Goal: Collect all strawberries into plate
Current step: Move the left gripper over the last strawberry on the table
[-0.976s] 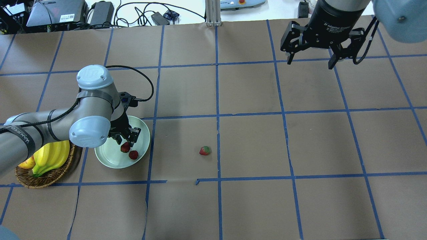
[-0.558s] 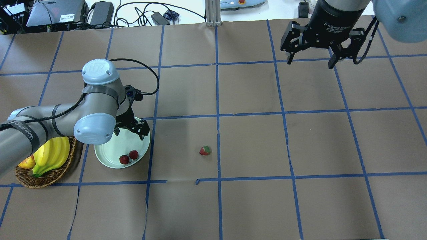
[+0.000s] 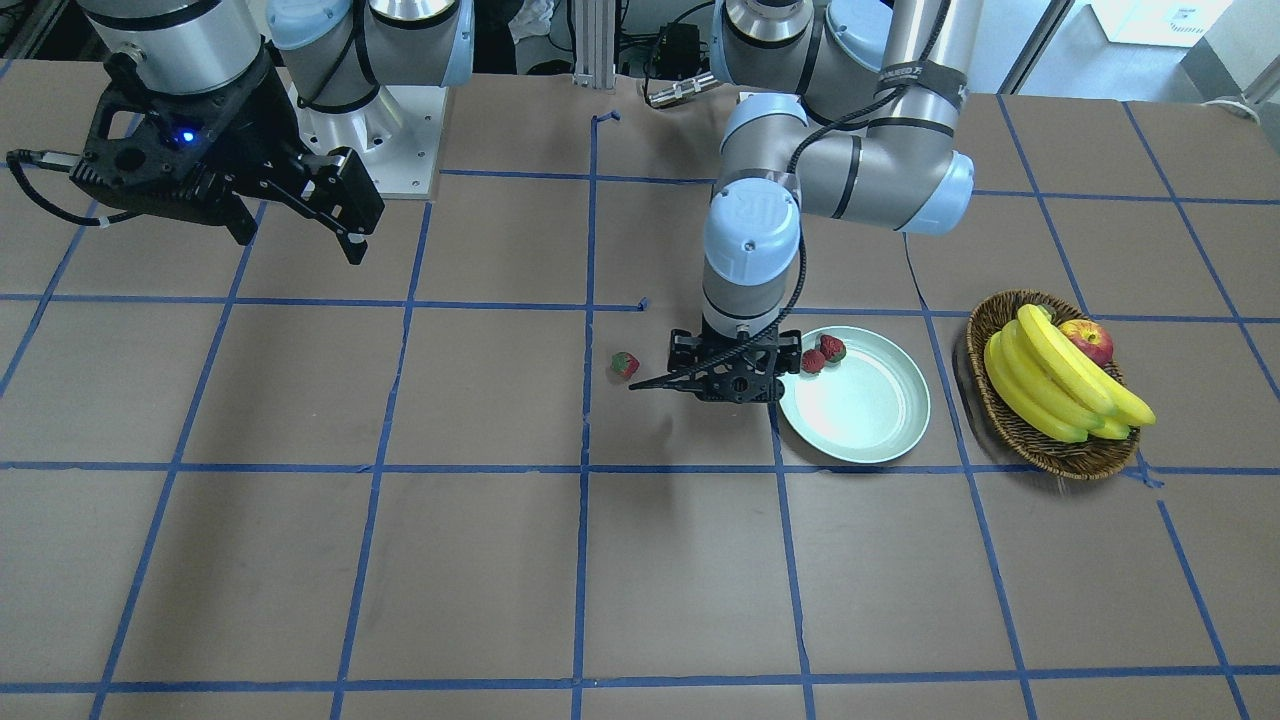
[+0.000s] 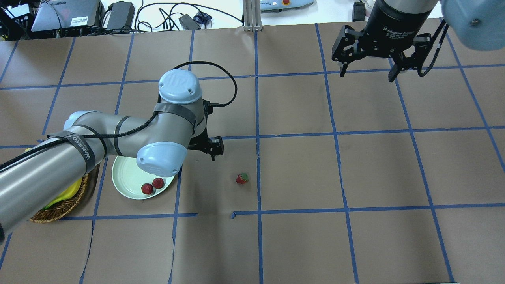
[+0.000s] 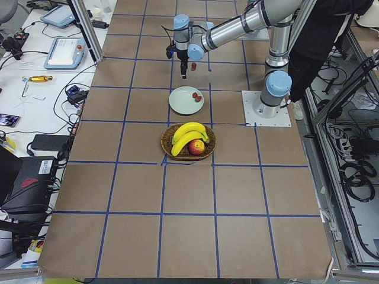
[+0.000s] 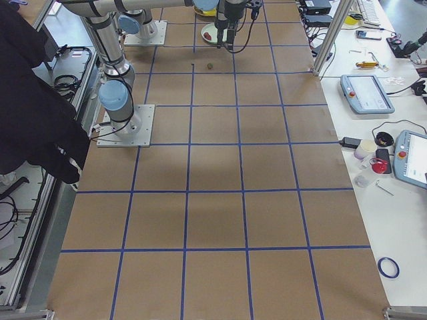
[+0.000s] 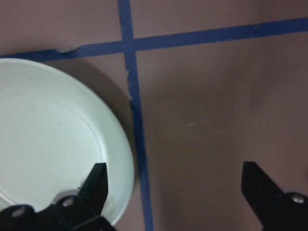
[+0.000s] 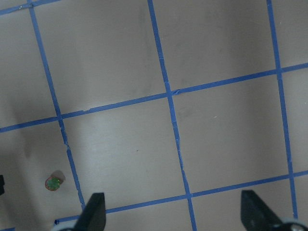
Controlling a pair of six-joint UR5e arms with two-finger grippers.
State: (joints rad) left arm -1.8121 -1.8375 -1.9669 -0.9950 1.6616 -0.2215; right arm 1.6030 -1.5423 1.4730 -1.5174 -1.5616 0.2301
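Observation:
The pale plate (image 4: 128, 179) (image 3: 860, 410) (image 7: 53, 144) holds two strawberries (image 4: 147, 189) (image 4: 158, 183) (image 3: 813, 361) side by side near its rim. A third strawberry (image 4: 242, 178) (image 3: 625, 365) (image 8: 53, 183) lies alone on the brown paper, right of the plate in the overhead view. My left gripper (image 4: 215, 148) (image 3: 728, 385) (image 7: 175, 192) hangs open and empty just beyond the plate's edge, between plate and lone strawberry. Far off at the table's back right, my right gripper (image 4: 369, 71) (image 3: 297, 235) (image 8: 173, 211) hovers open and empty.
A wicker basket (image 3: 1050, 450) (image 4: 59, 209) with bananas (image 3: 1040, 385) and an apple (image 3: 1088, 340) stands beside the plate, on the side away from the lone strawberry. Blue tape lines grid the paper. Cables and devices lie beyond the table's far edge.
The left gripper left a strawberry in the plate, where it settled beside the other, then swung right off the plate toward the lone strawberry. The right arm stayed still.

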